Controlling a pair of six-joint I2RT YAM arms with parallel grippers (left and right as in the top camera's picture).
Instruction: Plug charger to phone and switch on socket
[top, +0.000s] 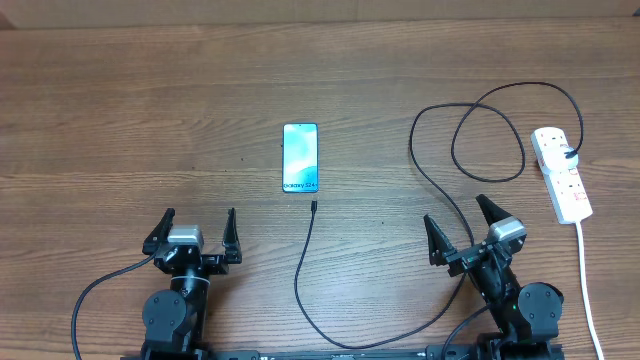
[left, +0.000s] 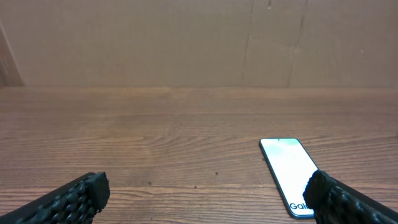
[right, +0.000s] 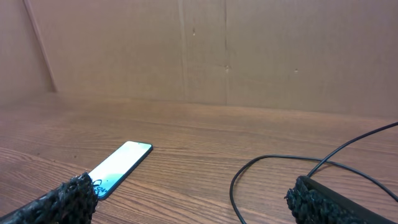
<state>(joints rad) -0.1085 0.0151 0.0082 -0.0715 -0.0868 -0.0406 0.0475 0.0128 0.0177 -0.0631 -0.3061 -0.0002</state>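
Observation:
The phone (top: 300, 157) lies flat mid-table, screen lit light blue; it also shows in the left wrist view (left: 286, 172) and the right wrist view (right: 119, 162). The charger cable (top: 300, 270) runs from a small connector tip (top: 314, 207) just below the phone, loops along the front edge and up the right side (right: 273, 158) to a black plug in the white socket strip (top: 561, 175) at far right. My left gripper (top: 196, 236) is open and empty at front left. My right gripper (top: 462, 233) is open and empty at front right, over the cable.
The strip's thick white cord (top: 587, 290) runs down to the front right edge. A brown cardboard wall (left: 199, 43) stands behind the wooden table (top: 130, 130).

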